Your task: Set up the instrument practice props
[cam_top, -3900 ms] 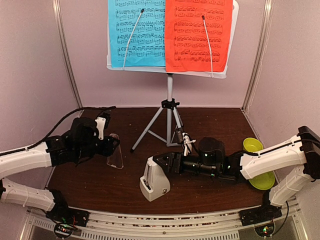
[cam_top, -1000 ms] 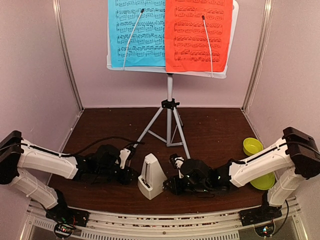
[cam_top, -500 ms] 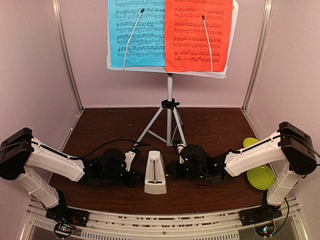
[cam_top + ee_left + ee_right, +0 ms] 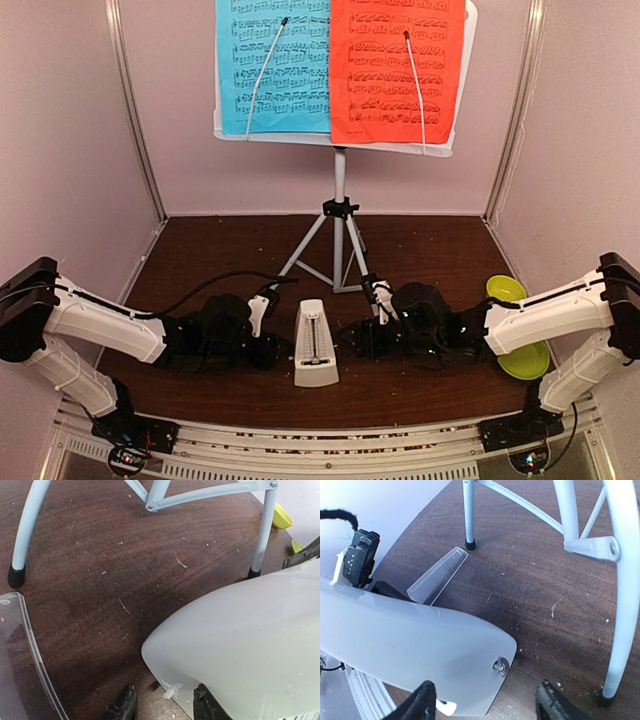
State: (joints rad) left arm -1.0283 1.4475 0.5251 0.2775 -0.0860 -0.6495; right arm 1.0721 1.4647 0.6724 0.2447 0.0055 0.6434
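I've got the white metronome (image 4: 317,345) upright on the table (image 4: 430,250), in front of the tripod (image 4: 338,240) and between both grippers. The left gripper (image 4: 164,707) has its jaws moderately apart at the metronome's lower corner, not clamped. The right gripper (image 4: 487,702) has its jaws wide, flanking the metronome's side. Blue sheet (image 4: 272,65) and red sheet (image 4: 395,70) sit side by side on the stand desk (image 4: 290,139).
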